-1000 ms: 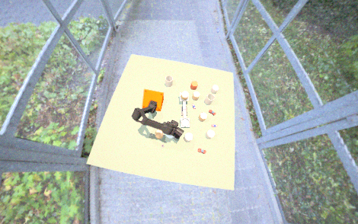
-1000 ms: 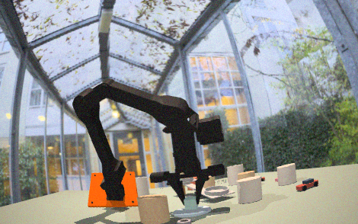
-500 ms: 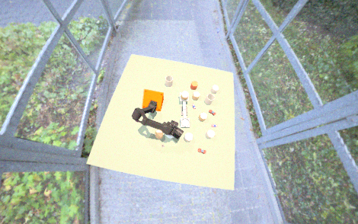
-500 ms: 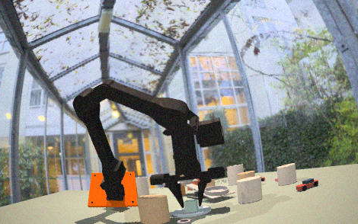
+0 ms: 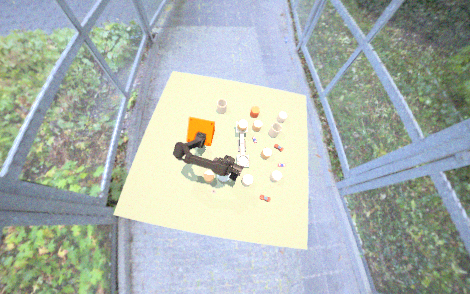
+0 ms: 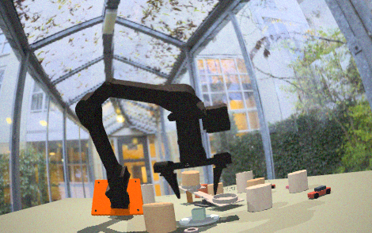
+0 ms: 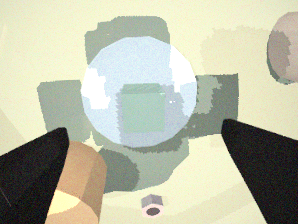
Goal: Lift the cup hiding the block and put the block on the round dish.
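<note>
My gripper point(image 7: 146, 131) point(image 6: 195, 180) point(image 5: 232, 173) is open and empty, hanging straight above the round pale dish point(image 7: 100, 76) point(image 6: 210, 219). A pale green block point(image 7: 141, 111) point(image 6: 198, 214) lies on the middle of the dish, apart from both fingers. The small balance point(image 5: 242, 145) point(image 6: 206, 196) lies behind the dish. One cup point(image 5: 242, 125) point(image 6: 190, 178) stands on its far end. Its near pan point(image 5: 243, 161) point(image 6: 225, 198) is bare. A tan cup point(image 7: 76, 189) point(image 6: 159, 217) point(image 5: 208, 175) stands on the table just beside the dish, not over it.
Several other cups stand around, such as a tan one point(image 6: 258, 196) and a white one point(image 5: 247, 179). Small red toy cars point(image 6: 319, 192) point(image 5: 264, 198) and a small nut point(image 7: 153, 207) lie on the table. The arm's orange base plate point(image 5: 196, 125) point(image 6: 98, 202) is at the left.
</note>
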Robot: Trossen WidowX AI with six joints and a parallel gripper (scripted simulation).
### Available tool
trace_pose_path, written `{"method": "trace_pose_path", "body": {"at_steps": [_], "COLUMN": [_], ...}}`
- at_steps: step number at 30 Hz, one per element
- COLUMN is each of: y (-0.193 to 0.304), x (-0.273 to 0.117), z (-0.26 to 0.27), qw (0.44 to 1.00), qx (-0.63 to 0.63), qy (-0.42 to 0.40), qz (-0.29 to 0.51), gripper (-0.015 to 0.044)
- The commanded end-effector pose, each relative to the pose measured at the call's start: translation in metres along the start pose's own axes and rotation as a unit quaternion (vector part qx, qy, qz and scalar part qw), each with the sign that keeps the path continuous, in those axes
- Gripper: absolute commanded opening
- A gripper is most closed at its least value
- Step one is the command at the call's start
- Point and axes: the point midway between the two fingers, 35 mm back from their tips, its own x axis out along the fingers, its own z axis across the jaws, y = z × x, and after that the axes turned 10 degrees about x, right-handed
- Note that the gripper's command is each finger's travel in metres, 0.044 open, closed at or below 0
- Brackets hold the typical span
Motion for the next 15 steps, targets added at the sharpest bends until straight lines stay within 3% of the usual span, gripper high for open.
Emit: {"method": "trace_pose_path", "body": {"at_steps": [1,5,15], "y": [0.001,0.002,0.002], "x": [-0.010,-0.042,-0.044], "z": [0.000,0.002,0.002], "qw": [1.000,1.000,1.000], "qx": [0.002,0.000,-0.001], "qy": [0.000,0.000,0.000], "qz": [0.002,0.001,0.001], "gripper": [0.0440,0.0440,0.0440]}}
